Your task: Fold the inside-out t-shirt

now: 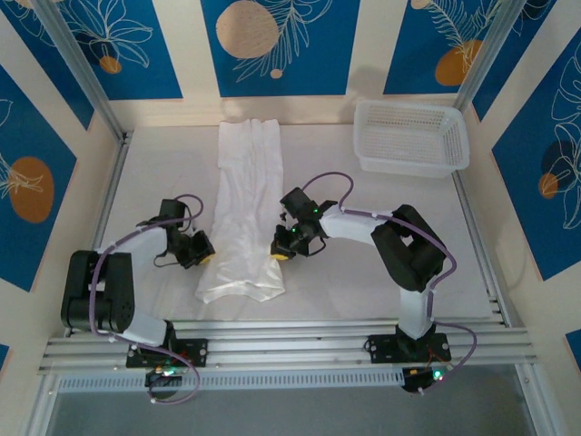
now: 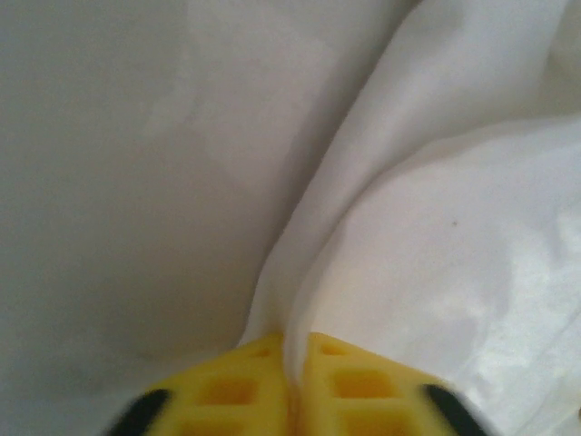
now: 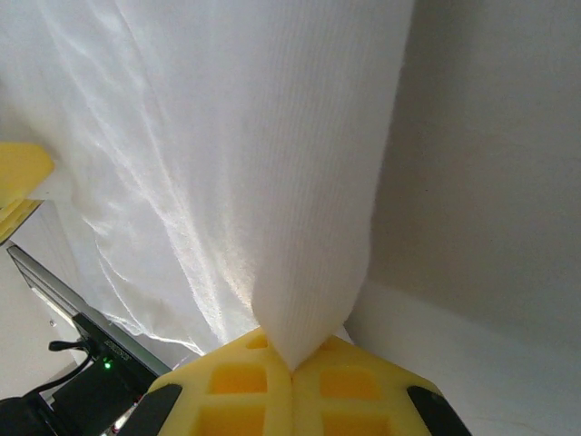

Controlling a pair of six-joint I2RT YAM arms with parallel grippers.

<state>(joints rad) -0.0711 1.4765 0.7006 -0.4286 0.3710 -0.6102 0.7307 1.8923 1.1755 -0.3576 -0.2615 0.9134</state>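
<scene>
Left gripper [image 1: 206, 256] and right gripper [image 1: 280, 253] tight on opposite edges of the t-shirt [image 1: 247, 200] between them.

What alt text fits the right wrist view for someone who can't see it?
The right pincer, yellow and shut, pinches a fold of the white t-shirt. The thin fabric spreads away from it across most of the frame.

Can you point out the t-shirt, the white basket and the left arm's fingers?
t-shirt [image 1: 243, 204]: top view, middle of the cloth.
white basket [image 1: 410, 163]: top view, its near wall.
left fingers [image 2: 227, 392]: left wrist view, one yellow pad.
</scene>
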